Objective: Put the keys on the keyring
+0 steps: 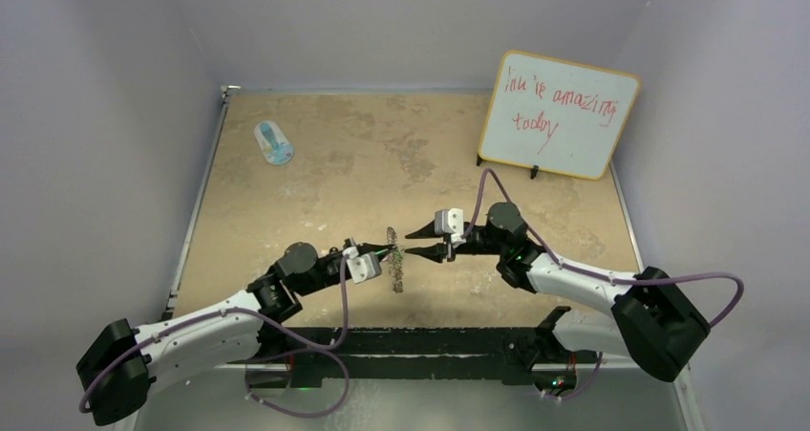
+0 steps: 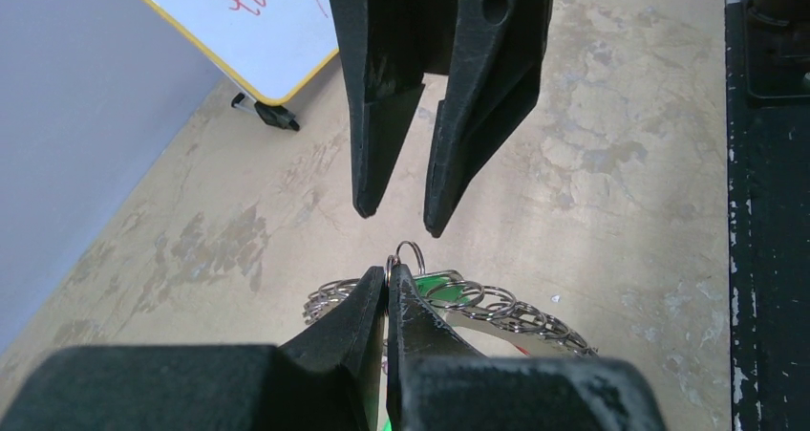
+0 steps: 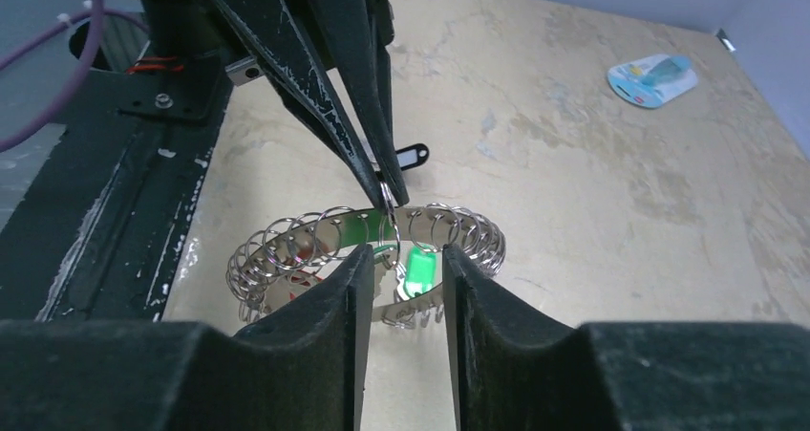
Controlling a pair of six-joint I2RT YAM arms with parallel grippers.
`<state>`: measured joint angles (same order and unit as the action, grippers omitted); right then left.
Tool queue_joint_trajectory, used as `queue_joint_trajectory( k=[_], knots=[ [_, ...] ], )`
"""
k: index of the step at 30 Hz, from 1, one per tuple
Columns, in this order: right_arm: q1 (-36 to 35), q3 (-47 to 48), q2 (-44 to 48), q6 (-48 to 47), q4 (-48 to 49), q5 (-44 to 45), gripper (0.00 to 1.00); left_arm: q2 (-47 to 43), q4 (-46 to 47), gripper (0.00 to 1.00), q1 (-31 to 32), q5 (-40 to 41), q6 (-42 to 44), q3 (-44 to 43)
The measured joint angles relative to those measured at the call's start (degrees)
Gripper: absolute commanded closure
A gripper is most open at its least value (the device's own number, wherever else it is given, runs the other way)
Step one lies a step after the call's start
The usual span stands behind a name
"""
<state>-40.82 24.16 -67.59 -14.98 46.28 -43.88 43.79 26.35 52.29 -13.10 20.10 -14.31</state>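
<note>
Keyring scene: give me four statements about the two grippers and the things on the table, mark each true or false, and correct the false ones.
1. The left gripper is shut on a small wire loop at the rim of the keyring. True.
2. The right gripper is clamped on the green tag. False: its jaws stand apart and hold nothing; the tag shows beyond the gap.
3. The blue-and-white object lies right beside the whiteboard. False: it lies at the far left, and the whiteboard stands at the far right.
4. The whiteboard bears red handwriting. True.
</note>
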Motion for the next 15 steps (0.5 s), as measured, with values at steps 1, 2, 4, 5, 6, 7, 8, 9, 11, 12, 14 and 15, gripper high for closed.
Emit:
queue_joint_trajectory(
  k=[1,2,4,5,6,7,8,9,11,12,14,15],
  knots=[
    [0.0,0.0,-0.5,0.0,0.8,-1.0,0.68,-0.3,0.5,1.0,0.0,-0.3,0.0,0.5],
    [0.0,0.0,-1.1,0.0,1.2,-1.6,0.68,-0.7,1.1,1.0,0.0,-0.6,0.0,0.9],
    [0.0,0.0,-2.4,0.0,1.9,-3.0,0.68,-1.2,2.0,1.0,0.0,-0.9,0.0,1.6],
    [0.0,0.0,-3.1,0.0,2.3,-3.8,0.68,-1.3,2.5,1.0,0.0,-1.1,0.0,1.8],
    [0.0,0.0,-3.7,0.1,2.8,-4.3,0.68,-1.4,3.0,1.0,0.0,-1.3,0.0,1.9],
    [0.0,0.0,-4.3,0.0,3.3,-4.9,0.67,-1.4,3.1,1.0,0.0,-1.5,0.0,2.0],
    [0.0,0.0,-4.9,0.1,3.8,-5.3,0.66,-1.4,3.4,1.0,0.0,-1.6,0.0,2.0],
    [0.0,0.0,-5.3,0.1,4.2,-5.5,0.65,-1.4,3.5,1.0,0.0,-1.7,0.0,2.0],
    [0.0,0.0,-6.2,0.2,5.1,-6.1,0.63,-1.4,3.9,1.0,0.0,-1.7,-0.1,2.0],
    [0.0,0.0,-6.6,0.4,5.6,-6.4,0.62,-1.4,4.1,1.0,0.0,-1.8,-0.1,2.0],
    [0.0,0.1,-7.2,0.8,6.8,-6.8,0.61,-1.4,4.5,1.0,0.0,-1.9,-0.1,2.0],
    [0.0,0.1,-7.6,1.0,7.4,-6.9,0.61,-1.4,4.5,1.0,0.0,-1.9,-0.1,2.0]
  ],
)
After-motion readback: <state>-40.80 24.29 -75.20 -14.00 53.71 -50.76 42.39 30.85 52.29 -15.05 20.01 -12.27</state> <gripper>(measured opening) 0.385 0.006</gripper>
